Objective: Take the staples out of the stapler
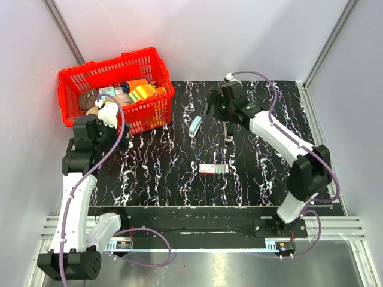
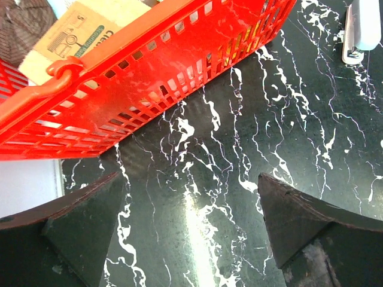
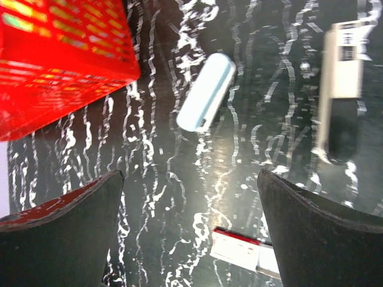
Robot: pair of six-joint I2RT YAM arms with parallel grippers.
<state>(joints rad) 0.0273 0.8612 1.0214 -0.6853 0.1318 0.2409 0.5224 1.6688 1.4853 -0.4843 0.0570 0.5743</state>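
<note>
Top view: stapler (image 1: 195, 125) lies flat on worktop (image 1: 251, 179), just right of red basket (image 1: 114, 89). Right hand (image 1: 212, 107) above worktop just right of stapler. Left hand (image 1: 106, 112) at basket's near wall. Small red-white box (image 1: 213, 169) lies nearer arm bases, apart from stapler.

Left wrist: fingers (image 2: 72, 227) spread wide, nothing between them. Basket fills upper left; stapler's end shows at top right corner.

Right wrist: fingers (image 3: 317, 233) wide apart, empty. Stapler ahead on worktop, untouched, between basket and blurred white-and-black item (image 3: 341, 89). Box at bottom edge.
</note>
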